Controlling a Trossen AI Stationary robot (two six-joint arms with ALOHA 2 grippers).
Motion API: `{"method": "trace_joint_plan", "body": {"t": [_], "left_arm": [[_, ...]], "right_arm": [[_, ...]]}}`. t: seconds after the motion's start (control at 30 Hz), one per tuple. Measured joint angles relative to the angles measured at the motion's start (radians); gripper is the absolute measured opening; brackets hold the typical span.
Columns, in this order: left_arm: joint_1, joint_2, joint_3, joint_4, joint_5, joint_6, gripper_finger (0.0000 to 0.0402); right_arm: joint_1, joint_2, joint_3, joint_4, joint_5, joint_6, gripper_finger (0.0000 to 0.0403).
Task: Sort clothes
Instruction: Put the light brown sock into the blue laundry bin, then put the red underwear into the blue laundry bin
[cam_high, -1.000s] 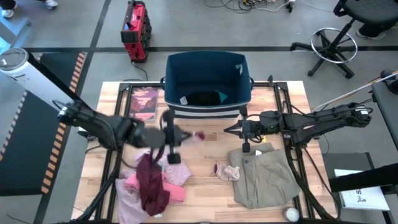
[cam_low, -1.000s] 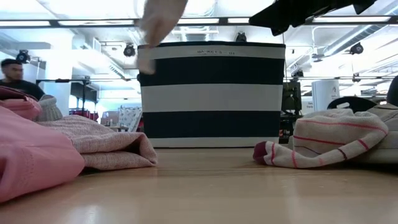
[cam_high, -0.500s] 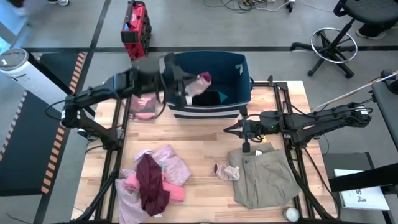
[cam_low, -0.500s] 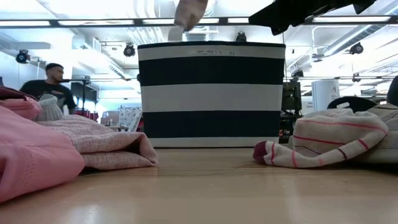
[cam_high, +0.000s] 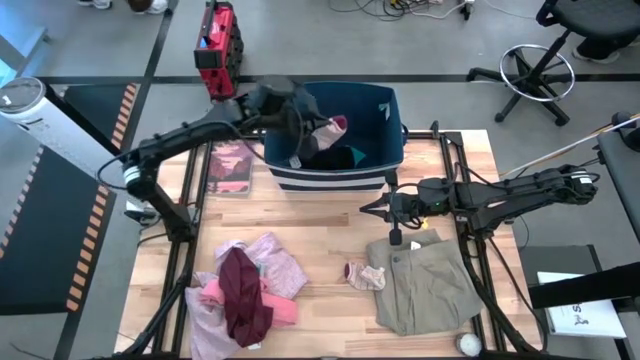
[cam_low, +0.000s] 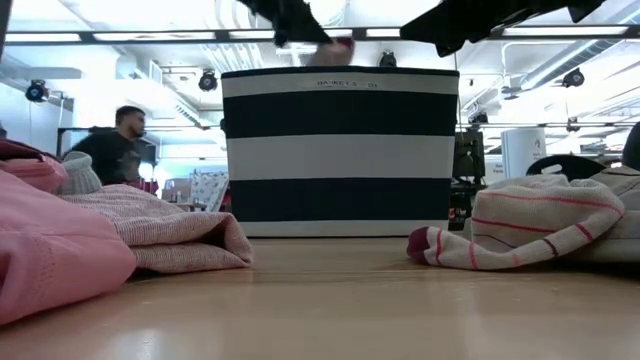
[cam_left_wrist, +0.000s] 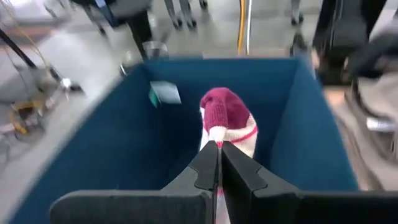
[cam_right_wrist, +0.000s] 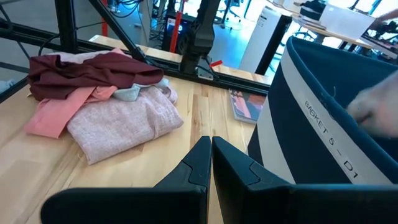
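high view: left gripper (cam_high: 300, 125) hung over the navy bin (cam_high: 392, 150), clamped on a striped sock (cam_high: 328, 130); right gripper (cam_high: 372, 208) waited beside the khaki garment (cam_high: 425, 282).
low view: another striped sock (cam_low: 520, 235) lay on the table (cam_low: 330, 300).
left wrist view: fingers (cam_left_wrist: 208, 168) pinched the sock above the bin's inside.
right wrist view: fingers (cam_right_wrist: 200, 163) together; maroon garment (cam_right_wrist: 87, 71) lay atop the pink pile (cam_right_wrist: 124, 121).

two slim dark jointed arms, each ending in a black claw with two flat tapered fingers.

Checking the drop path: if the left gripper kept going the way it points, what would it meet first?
Probably the navy blue bin's inner far wall; the left gripper, shut on the striped maroon-toed sock, points into it. Depth is unclear.
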Motion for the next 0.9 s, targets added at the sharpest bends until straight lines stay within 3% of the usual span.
{"method": "trace_joint_plan", "body": {"t": [0.27, 0.6, 0.83, 0.9], "left_arm": [[0.0, 0.054, -0.002, -0.071, -0.005, 0.043, 0.0035], [-0.052, -0.042, -0.002, -0.255, -0.011, 0.047, 0.0156], [-0.25, -0.122, -0.002, -0.462, -0.016, 0.083, 0.0218], [-0.34, -0.128, -0.002, -0.52, -0.068, 0.035, 0.0226]], "right_arm": [[0.0, 0.0, 0.0, -0.01, 0.0, 0.023, 0.0], [0.0, 0.0, 0.0, -0.037, 0.0, 0.019, 0.0004], [0.0, 0.0, 0.0, -0.038, 0.0, 0.019, 0.0042], [0.0, 0.0, 0.0, -0.039, 0.0, 0.025, 0.0057]]}}
